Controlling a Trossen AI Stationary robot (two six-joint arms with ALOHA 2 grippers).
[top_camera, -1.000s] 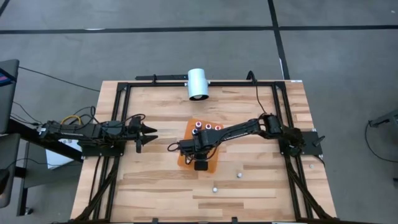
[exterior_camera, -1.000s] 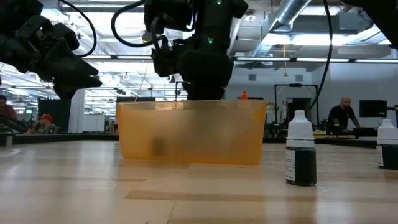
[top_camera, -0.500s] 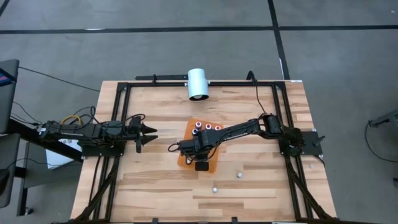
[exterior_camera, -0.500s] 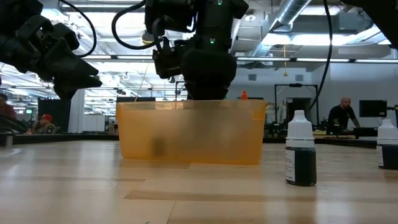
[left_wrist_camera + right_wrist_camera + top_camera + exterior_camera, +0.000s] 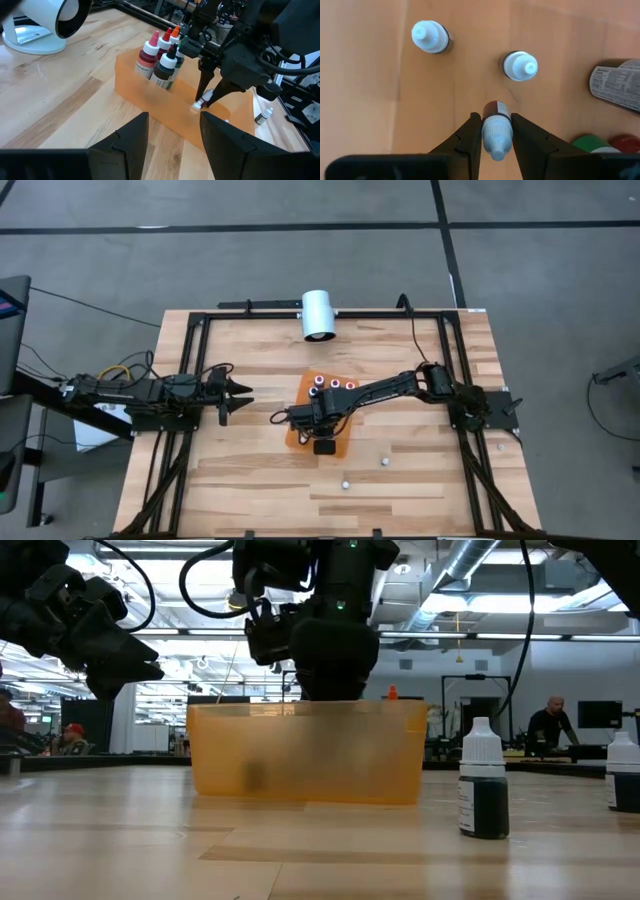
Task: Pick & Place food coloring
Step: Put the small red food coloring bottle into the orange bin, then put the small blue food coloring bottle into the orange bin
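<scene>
1. right gripper (image 5: 496, 131) fingers are clamped on a small food coloring bottle (image 5: 496, 131), cap outward, hanging over the orange bin (image 5: 305, 752) at worktop centre, likely positioned to drop it in.
2. other bottles (image 5: 161, 59) stand grouped at the bin's 12 o'clock end, with two small ones toward the 6 o'clock end.
3. two loose bottles (image 5: 430, 36) stand on the worktop (image 5: 420, 475) around 5 o'clock of the bin, not yet collected.
4. left gripper (image 5: 172, 125) waits at 9 o'clock, fingers apart, empty.
</scene>
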